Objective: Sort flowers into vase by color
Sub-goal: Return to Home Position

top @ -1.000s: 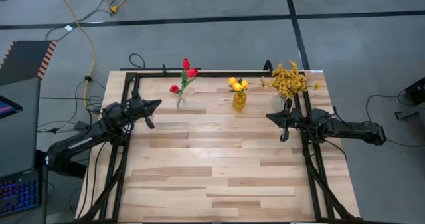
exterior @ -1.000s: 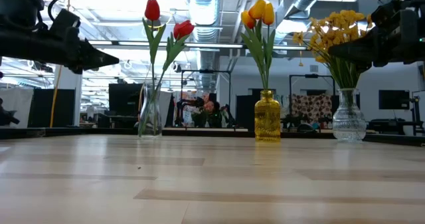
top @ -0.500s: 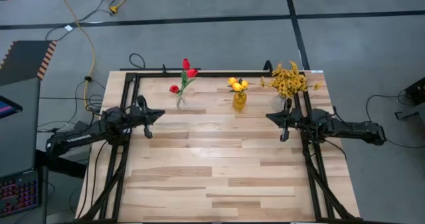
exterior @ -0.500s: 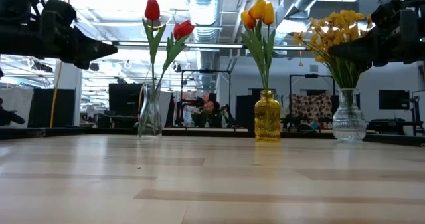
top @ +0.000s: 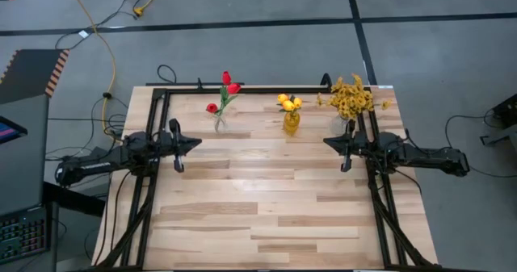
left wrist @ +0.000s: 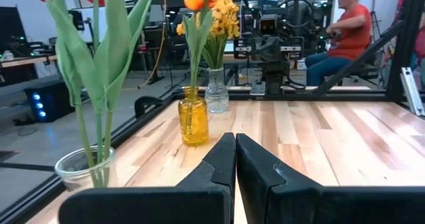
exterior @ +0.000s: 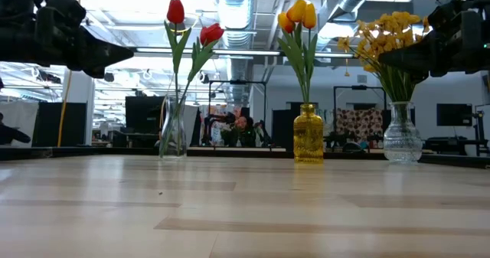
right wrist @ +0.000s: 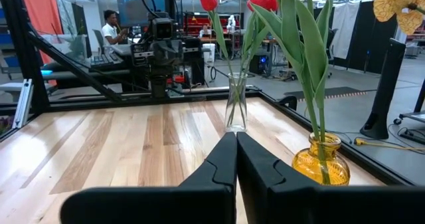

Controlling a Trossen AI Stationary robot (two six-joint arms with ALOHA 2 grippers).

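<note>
Red tulips (top: pixel 227 89) stand by their stems in a clear glass vase (top: pixel 219 123) at the far left of the table. Yellow-orange tulips (top: pixel 288 103) stand in an amber glass vase (top: pixel 292 123) at the far middle. Sprays of mustard-yellow blossoms (top: pixel 351 96) fill a clear vase (exterior: pixel 402 142) at the far right. My left gripper (top: pixel 196 143) is shut and empty, held level above the table's left side, pointing right. My right gripper (top: pixel 326 141) is shut and empty, level above the right side, pointing left.
A black metal frame (top: pixel 242 87) runs along the table's far edge and down both sides under the arms. The wooden tabletop (top: pixel 266 199) lies bare between the arms and toward the near edge. A person (left wrist: pixel 342 31) sits in the room beyond the table.
My left gripper has swung toward the table's near edge, turning from slanting toward the far edge to pointing straight across at the right arm. It stayed shut and level.
</note>
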